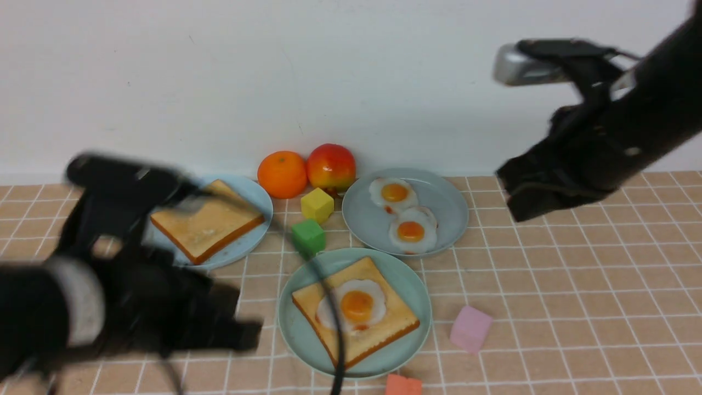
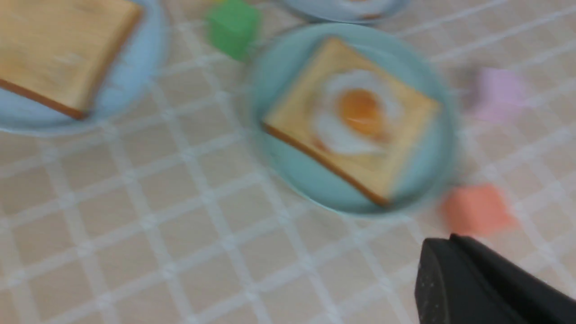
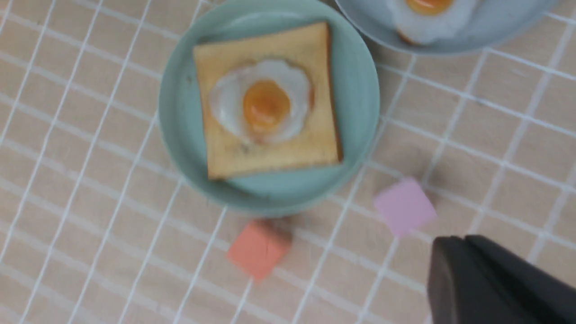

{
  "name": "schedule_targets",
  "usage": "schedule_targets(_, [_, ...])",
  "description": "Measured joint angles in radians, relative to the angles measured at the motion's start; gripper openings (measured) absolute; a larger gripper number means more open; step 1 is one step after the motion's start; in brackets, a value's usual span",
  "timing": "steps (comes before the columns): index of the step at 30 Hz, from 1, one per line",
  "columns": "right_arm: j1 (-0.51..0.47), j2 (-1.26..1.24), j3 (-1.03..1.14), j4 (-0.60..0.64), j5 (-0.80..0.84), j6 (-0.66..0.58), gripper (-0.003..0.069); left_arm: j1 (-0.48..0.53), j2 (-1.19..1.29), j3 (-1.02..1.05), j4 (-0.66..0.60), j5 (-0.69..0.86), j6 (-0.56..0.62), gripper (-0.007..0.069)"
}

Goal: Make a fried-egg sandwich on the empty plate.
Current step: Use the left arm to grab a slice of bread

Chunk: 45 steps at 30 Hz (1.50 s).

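With egg [image 1: 355, 305] sitting on first toast [image 1: 390, 328] on the green plate [image 1: 296, 337], I am aiming my left gripper [image 1: 244, 333], jaws together and empty, at the second toast [image 1: 207, 226] at ten o'clock, meaning to pinch one crust edge low; right gripper [image 1: 520, 193] is hanging shut, high at two o'clock.

Three plates: mint-green plate [image 1: 411, 291], sky-blue plate [image 1: 241, 248], grey-blue plate [image 1: 444, 208].
Two toast slices: 10 o'clock slice [image 1: 205, 225], 6 o'clock slice [image 1: 384, 323].
Three fried eggs: 6 o'clock egg [image 1: 356, 304], 1 o'clock egg [image 1: 393, 193], twin egg [image 1: 412, 231].
Four cubes: yellow cube [image 1: 317, 204], green cube [image 1: 308, 236], pink cube [image 1: 470, 328], coral cube [image 1: 403, 385].
One orange [image 1: 282, 174], one apple [image 1: 331, 166].
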Motion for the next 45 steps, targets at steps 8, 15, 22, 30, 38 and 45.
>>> schedule_targets(8, [0.000,-0.255,0.150,0.000,0.064,0.019,-0.0004,0.329,0.411,-0.325,-0.188,0.086,0.452,-0.0013])
schedule_targets(15, [0.000,-0.451,0.320,-0.007,0.044,0.019,0.0000,0.481,0.675,-0.458,-0.252,0.018,0.752,-0.0001])
schedule_targets(22, [0.000,-0.530,0.338,-0.014,0.040,0.019,0.0000,0.500,0.850,-0.542,-0.172,-0.004,0.829,0.0199])
schedule_targets(30, [0.000,-0.536,0.338,-0.009,0.040,0.019,0.0003,0.500,0.972,-0.557,-0.086,-0.090,0.821,0.0361])
schedule_targets(38, [-0.001,-0.536,0.338,0.003,0.041,0.019,0.0003,0.500,0.987,-0.560,-0.032,-0.131,0.767,0.0300])
schedule_targets(45, [-0.001,-0.536,0.338,0.016,0.042,0.019,0.0007,0.500,0.983,-0.564,-0.053,-0.105,0.742,0.0048])
